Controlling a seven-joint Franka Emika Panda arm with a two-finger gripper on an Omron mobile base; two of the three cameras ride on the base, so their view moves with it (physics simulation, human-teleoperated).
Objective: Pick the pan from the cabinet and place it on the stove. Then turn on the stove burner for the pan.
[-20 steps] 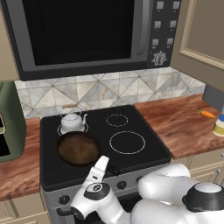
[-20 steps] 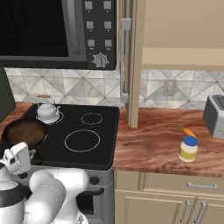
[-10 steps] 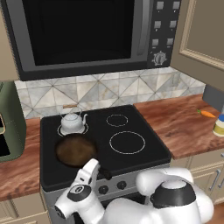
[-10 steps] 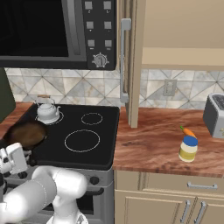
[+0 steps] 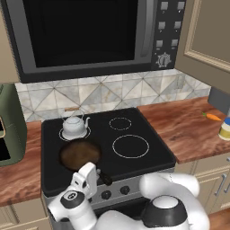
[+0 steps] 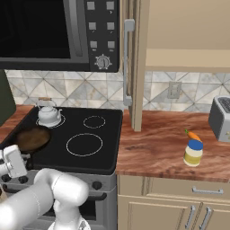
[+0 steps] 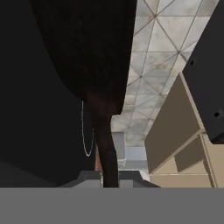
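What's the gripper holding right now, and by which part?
The gripper is shut on the pan, gripping the long black handle close to where it joins the pan. The pan sits on the front left of the stove.

The claw (image 7: 110, 178) grips the pan (image 7: 94, 52) by its handle.

My left base view looks forward and down from behind-left; my right base view does likewise from behind-right. Both share the stove (image 5: 134, 168) (image 6: 105, 155). My hand view sits very close, apparently rolled, facing along the pan (image 7: 94, 57) handle.
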